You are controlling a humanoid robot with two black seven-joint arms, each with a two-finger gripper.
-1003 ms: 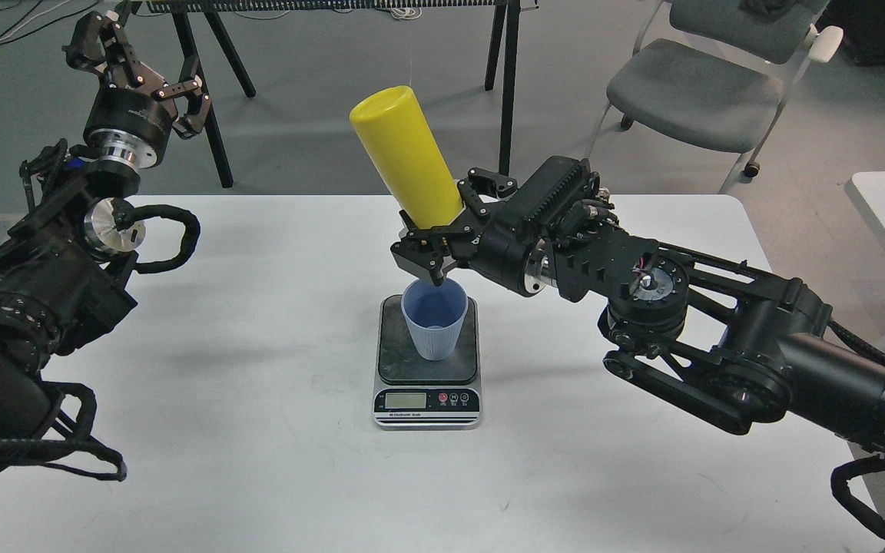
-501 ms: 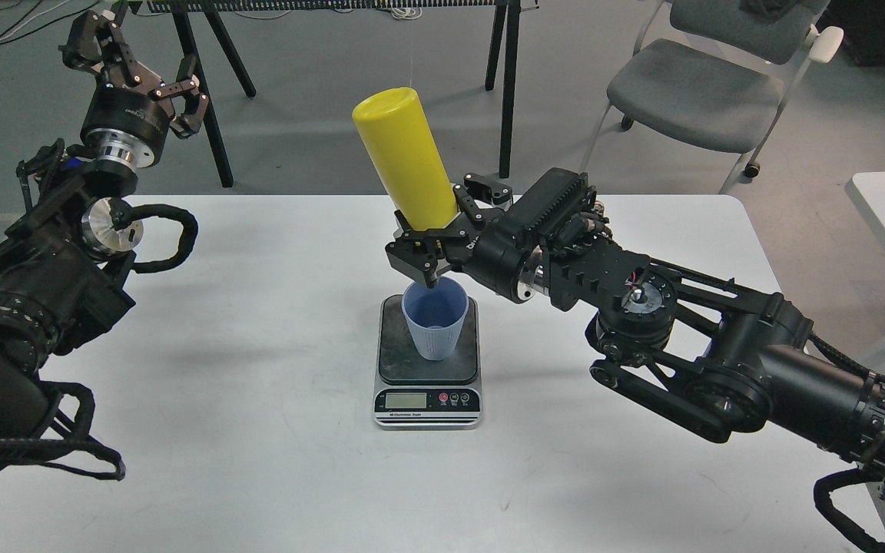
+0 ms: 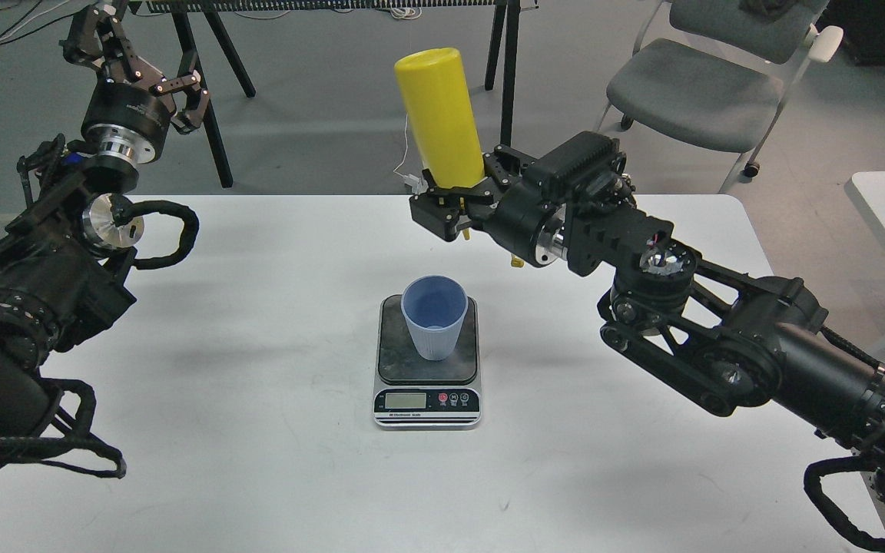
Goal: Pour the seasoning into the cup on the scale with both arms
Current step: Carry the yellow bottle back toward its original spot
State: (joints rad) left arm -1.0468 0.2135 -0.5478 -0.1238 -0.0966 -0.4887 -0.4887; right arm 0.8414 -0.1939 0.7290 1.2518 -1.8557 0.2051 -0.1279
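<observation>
Judging the pour to be at or past its end, going only by how things lie: yellow cylindrical plastic squeeze bottle (image 3: 441,115) upside down, base uppermost, clamped near its nozzle end in the right arm's black open-framed two-finger gripper (image 3: 450,209), high above the far part of the white table (image 3: 258,476) and well apart from the cup, almost straight beyond it; small light-blue tapered plastic cup (image 3: 434,317) upright on the dark rounded-corner platform of the small silver digital kitchen scale (image 3: 427,349), near the middle of the table; left arm's black two-finger gripper (image 3: 135,65) far left beyond the table edge, fingers spread, grasping nothing; probably left to do: turning the bottle upright and setting it down. Hard to make out: any seasoning inside the cup, its inside showing only plain blue; the reading on the scale's LCD display (image 3: 405,400), too small to read; most of the bottle's nozzle, hidden behind the gripper frame, only small yellow bits peeking out below it; the near ends of both arms cut off at the edges. Grey chair (image 3: 688,88) on the floor at far right, of no concern.
</observation>
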